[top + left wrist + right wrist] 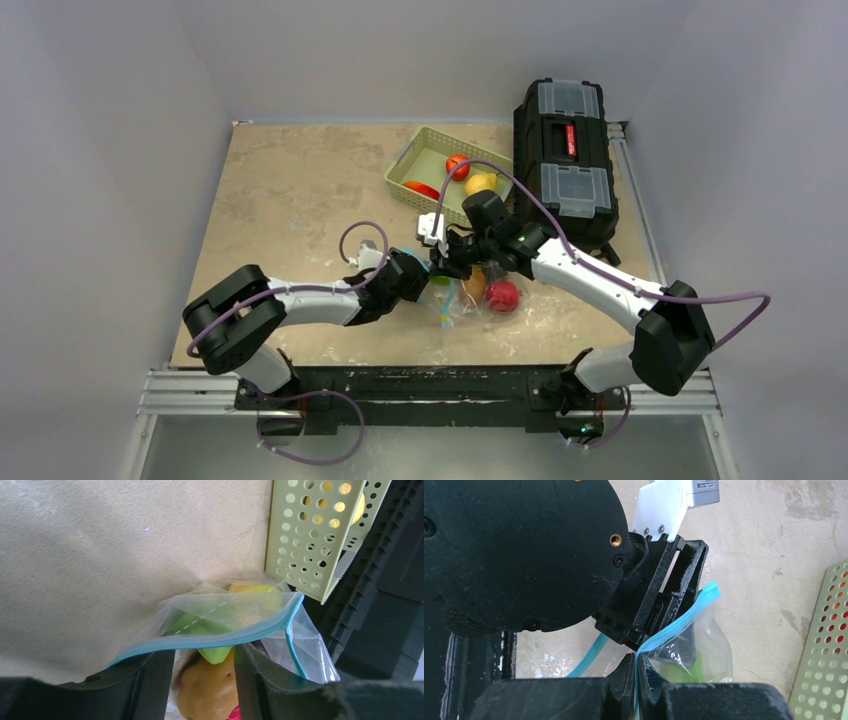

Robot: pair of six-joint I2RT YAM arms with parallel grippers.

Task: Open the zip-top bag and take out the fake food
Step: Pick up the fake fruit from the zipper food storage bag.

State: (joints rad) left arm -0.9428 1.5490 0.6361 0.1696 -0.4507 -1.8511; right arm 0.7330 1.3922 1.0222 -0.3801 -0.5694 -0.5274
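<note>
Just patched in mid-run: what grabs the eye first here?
Mid-table, the right gripper pinches the zip-top bag by its teal zip strip, while the left gripper sits open at the mouth, short of an orange fruit. Behind them, a green basket holds red and yellow fruit beside a black toolbox.

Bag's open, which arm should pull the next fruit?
Left. The left gripper is at the bag's mouth, short of the orange fruit inside; the right gripper is shut on the zip strip, holding the bag open.
</note>
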